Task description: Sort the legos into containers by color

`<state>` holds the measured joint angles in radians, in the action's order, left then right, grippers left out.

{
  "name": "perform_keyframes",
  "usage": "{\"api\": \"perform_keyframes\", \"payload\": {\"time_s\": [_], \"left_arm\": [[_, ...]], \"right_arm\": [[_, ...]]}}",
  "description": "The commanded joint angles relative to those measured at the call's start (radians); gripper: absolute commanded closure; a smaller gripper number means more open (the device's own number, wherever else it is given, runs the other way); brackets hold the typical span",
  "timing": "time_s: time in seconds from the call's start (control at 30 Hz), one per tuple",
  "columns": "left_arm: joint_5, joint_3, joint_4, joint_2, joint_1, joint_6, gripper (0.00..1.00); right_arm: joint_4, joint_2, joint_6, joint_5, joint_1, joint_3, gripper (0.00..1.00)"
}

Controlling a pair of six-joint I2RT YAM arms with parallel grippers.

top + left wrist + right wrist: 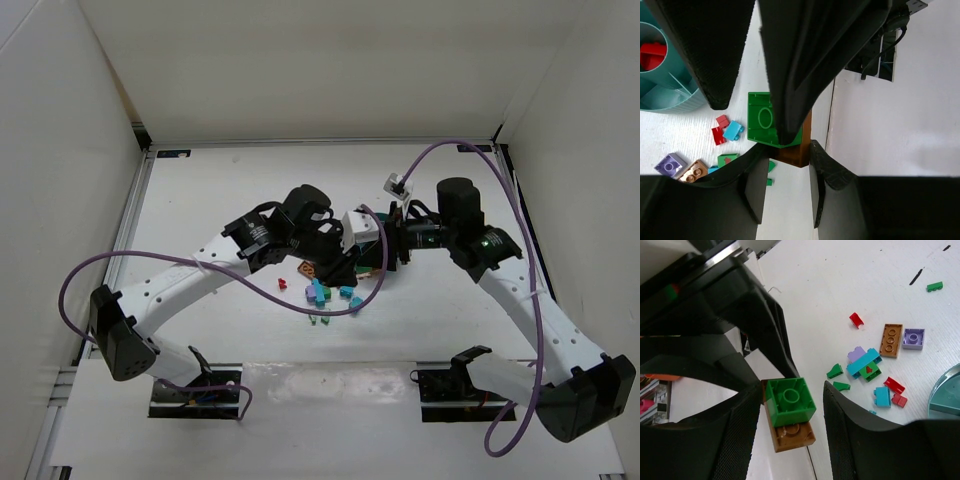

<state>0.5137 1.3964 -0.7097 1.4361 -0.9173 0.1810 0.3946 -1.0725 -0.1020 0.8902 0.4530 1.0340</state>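
Observation:
A green lego (790,401) stacked on a brown lego (792,435) hangs above the table between both grippers. My left gripper (785,150) is shut on the brown lego (796,152). My right gripper (792,390) straddles the green lego (760,120): one finger touches it, and a small gap shows at the other. Loose legos (322,292) in red, teal, green, purple and brown lie on the table below. The teal bowl (670,97) holds red legos (652,55) in its central cup. In the top view both grippers meet at mid-table (352,256).
White walls enclose the table on three sides. A purple cable (330,305) droops across the legos. One green lego (934,286) lies apart from the pile. The bowl's rim (946,395) shows at the right edge of the right wrist view.

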Motion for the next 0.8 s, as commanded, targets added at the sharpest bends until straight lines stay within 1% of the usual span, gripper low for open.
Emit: {"api": "perform_keyframes", "payload": {"time_s": [0.0, 0.07, 0.1, 0.27, 0.33, 0.47, 0.53, 0.73, 0.77], "left_arm": [[-0.02, 0.036, 0.012, -0.036, -0.012, 0.021, 0.95], [-0.026, 0.035, 0.012, -0.039, -0.012, 0.018, 0.95], [-0.027, 0.035, 0.015, -0.037, -0.012, 0.02, 0.95], [-0.046, 0.036, 0.012, -0.036, -0.011, 0.018, 0.95], [-0.06, 0.035, 0.015, -0.039, -0.012, 0.018, 0.95], [-0.06, 0.035, 0.016, -0.046, -0.011, 0.026, 0.95], [-0.055, 0.035, 0.015, -0.048, -0.012, 0.028, 0.95], [-0.055, 0.032, 0.024, -0.051, -0.014, 0.023, 0.95], [-0.057, 0.03, 0.024, -0.051, -0.012, 0.026, 0.95]], "right_arm": [[-0.025, 0.006, 0.004, 0.021, 0.009, 0.037, 0.44], [-0.019, 0.008, 0.008, 0.023, 0.004, 0.037, 0.44], [-0.016, 0.011, 0.012, 0.024, 0.006, 0.035, 0.48], [0.023, 0.011, 0.038, 0.036, 0.0, 0.035, 0.48], [0.033, 0.009, 0.041, 0.038, 0.004, 0.035, 0.43], [0.036, 0.009, 0.048, 0.033, 0.006, 0.035, 0.43], [0.032, 0.01, 0.044, 0.044, -0.004, 0.035, 0.48], [0.038, 0.008, 0.048, 0.041, -0.002, 0.037, 0.49], [0.041, 0.003, 0.05, 0.042, 0.0, 0.035, 0.56]]}}
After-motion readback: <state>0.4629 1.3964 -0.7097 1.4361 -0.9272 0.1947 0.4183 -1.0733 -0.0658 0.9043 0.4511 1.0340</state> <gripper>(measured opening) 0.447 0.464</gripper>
